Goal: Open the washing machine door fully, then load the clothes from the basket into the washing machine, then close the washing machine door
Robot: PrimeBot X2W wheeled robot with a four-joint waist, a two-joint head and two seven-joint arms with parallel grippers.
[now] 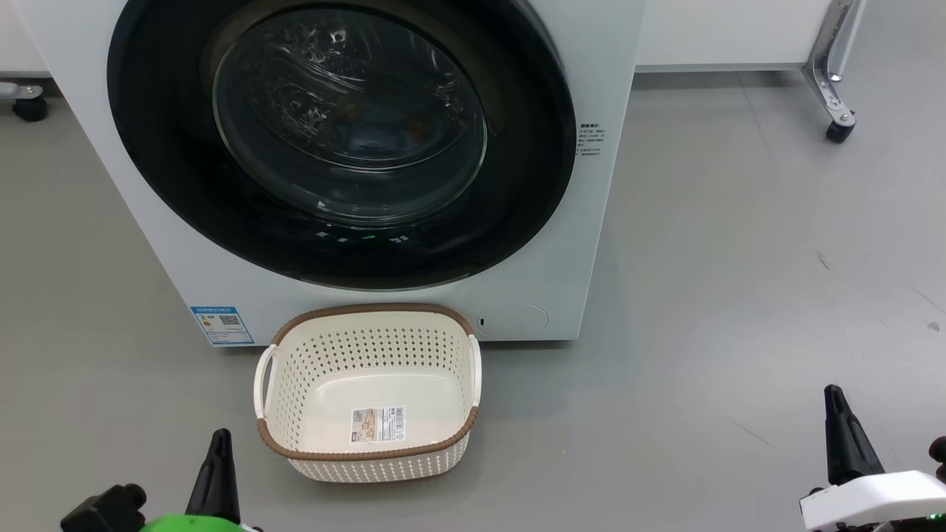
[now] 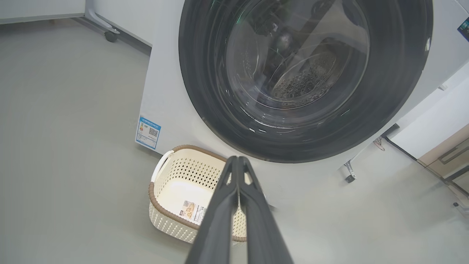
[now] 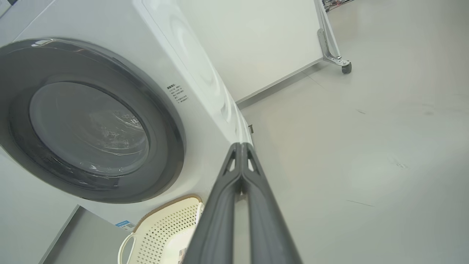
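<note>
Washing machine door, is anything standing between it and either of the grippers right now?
Nothing visible blocks the right gripper. The empty basket sits on the floor before the washing machine door, roughly between it and the left gripper, but low, beneath the door's rim.

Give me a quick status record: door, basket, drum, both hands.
washing machine door: closed against the washing machine front
basket: upright on the floor before the machine, empty but for a label sticker
drum: contents unclear through the door
left hand: shut, holding nothing, left of the basket
right hand: shut, holding nothing, far right over floor
</note>
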